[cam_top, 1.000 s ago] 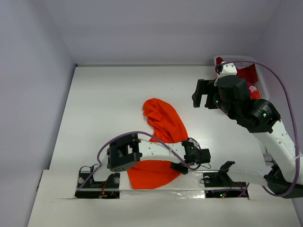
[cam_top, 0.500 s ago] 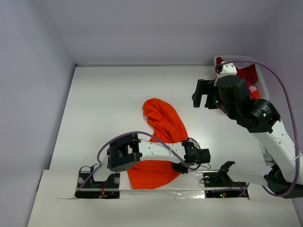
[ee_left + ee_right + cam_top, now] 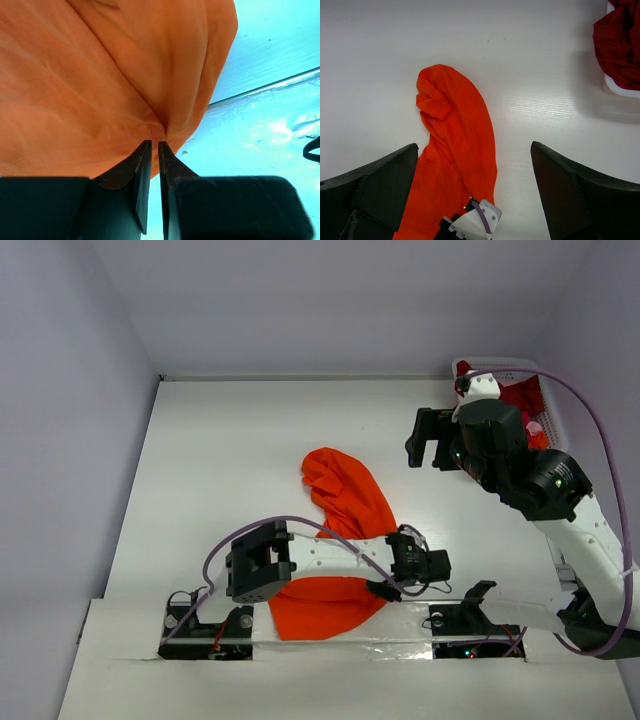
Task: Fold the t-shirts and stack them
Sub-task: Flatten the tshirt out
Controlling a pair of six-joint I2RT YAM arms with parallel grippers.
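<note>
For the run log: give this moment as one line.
left hand: nearly shut, empty, just above orange shirt | right hand: open, empty | red shirt: in basket

Both arms share one build. The left arm [image 3: 335,558] has smooth white link shells joined by a boxy black joint housing [image 3: 258,575], with a purple cable [image 3: 290,523] running outside it. The right arm [image 3: 592,530] shows the same white shells, rounded black motor drums [image 3: 548,485] and a longer purple cable [image 3: 590,410]. The left base [image 3: 205,624] is black with silver screw heads and red wiring [image 3: 215,645]. The right base [image 3: 462,620] is black and shows a small green light [image 3: 463,648]. The left gripper [image 3: 154,145] has matte black fingers [image 3: 137,170] tapering to thin wedge tips. The right gripper [image 3: 474,146] has broad, angular black fingers [image 3: 570,185].
</note>
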